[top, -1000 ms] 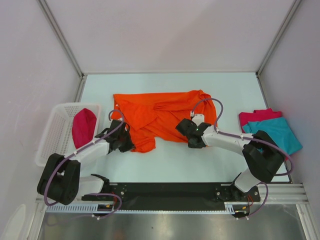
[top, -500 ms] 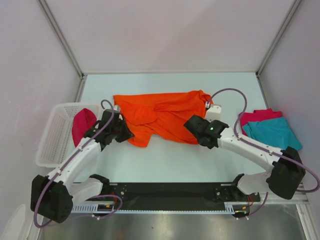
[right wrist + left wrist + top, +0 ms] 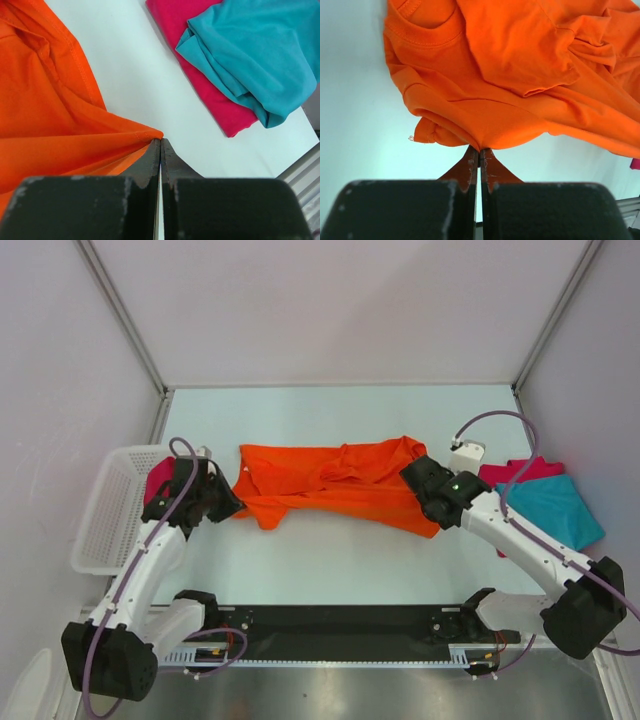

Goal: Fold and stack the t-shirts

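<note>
The left gripper (image 3: 479, 151) and right gripper (image 3: 160, 142) are each clamped shut on opposite ends of a crumpled orange t-shirt (image 3: 330, 480) spread between them across the pale table (image 3: 330, 565).

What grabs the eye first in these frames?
The orange tee, bright against the pale table, spans mid-table between the arms. The left gripper is shut on its left end and the right gripper on its right end. Next comes the teal tee lying on a crimson tee at the right edge, then the white basket at the left edge.
</note>
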### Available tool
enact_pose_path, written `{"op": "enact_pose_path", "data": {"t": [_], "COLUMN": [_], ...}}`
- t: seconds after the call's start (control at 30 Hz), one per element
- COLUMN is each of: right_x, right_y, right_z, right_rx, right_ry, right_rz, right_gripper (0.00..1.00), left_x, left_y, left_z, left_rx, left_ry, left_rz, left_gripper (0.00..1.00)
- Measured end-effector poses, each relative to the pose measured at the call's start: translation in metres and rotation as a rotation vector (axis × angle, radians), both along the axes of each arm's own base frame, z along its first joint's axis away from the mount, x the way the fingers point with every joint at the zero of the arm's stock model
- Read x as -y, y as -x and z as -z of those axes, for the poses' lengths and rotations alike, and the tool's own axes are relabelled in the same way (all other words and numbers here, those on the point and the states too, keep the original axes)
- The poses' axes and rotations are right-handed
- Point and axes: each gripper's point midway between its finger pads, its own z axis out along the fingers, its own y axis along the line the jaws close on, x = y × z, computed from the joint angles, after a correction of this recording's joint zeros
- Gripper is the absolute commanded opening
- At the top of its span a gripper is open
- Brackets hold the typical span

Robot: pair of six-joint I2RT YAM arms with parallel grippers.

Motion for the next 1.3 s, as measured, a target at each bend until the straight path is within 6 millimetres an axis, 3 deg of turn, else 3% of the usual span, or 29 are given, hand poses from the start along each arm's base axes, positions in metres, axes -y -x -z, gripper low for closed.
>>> {"op": "enact_pose_path", "data": {"t": [0.3,0.43,0.47,0.5,0.53,0.6,0.67,0.73,0.77,0.8,0.9,1.07,1.3], "right_x": [-0.005,-0.003,-0.004,-0.006,-0.007,-0.011,-0.015,-0.019,-0.022,-0.023,-0.03,-0.037,-0.038], "right_y": [-0.003,-0.014,-0.018,-0.021,-0.024,-0.031,-0.036,-0.041,-0.045,-0.048,-0.06,-0.074,-0.072], "right_z": [0.005,0.023,0.029,0.038,0.045,0.061,0.074,0.087,0.092,0.097,0.1,0.087,0.072], "right_rx": [-0.031,-0.091,-0.11,-0.135,-0.156,-0.201,-0.237,-0.273,-0.288,-0.3,-0.304,-0.265,-0.24], "right_ry": [0.007,-0.012,-0.015,-0.02,-0.023,-0.036,-0.042,-0.056,-0.066,-0.072,-0.092,-0.101,-0.118], "right_rz": [-0.034,-0.019,-0.018,-0.02,-0.022,-0.032,-0.049,-0.067,-0.071,-0.076,-0.095,-0.126,-0.154], "right_gripper": [0.0,0.0,0.03,0.12,0.37,0.45,0.46,0.46,0.47,0.47,0.48,0.5,0.51], "left_x": [0.001,0.005,0.005,0.005,0.005,0.005,0.004,0.004,0.004,0.004,0.002,0.001,0.001], "left_y": [0.001,-0.009,-0.011,-0.013,-0.016,-0.019,-0.022,-0.028,-0.03,-0.032,-0.035,-0.038,-0.03], "left_z": [-0.012,-0.006,-0.001,0.005,0.012,0.022,0.028,0.034,0.038,0.042,0.054,0.05,0.041], "left_rx": [0.01,-0.008,-0.02,-0.041,-0.059,-0.087,-0.099,-0.107,-0.114,-0.124,-0.157,-0.144,-0.089], "left_ry": [0.017,0.023,0.017,0.012,0.006,-0.002,-0.008,-0.012,-0.016,-0.02,-0.031,-0.034,-0.027], "left_rz": [0.025,0.043,0.048,0.051,0.054,0.058,0.06,0.062,0.065,0.067,0.073,0.071,0.071], "left_gripper": [0.0,0.01,0.01,0.01,0.02,0.04,0.04,0.2,0.33,0.68,0.99,1.0,1.0]}}
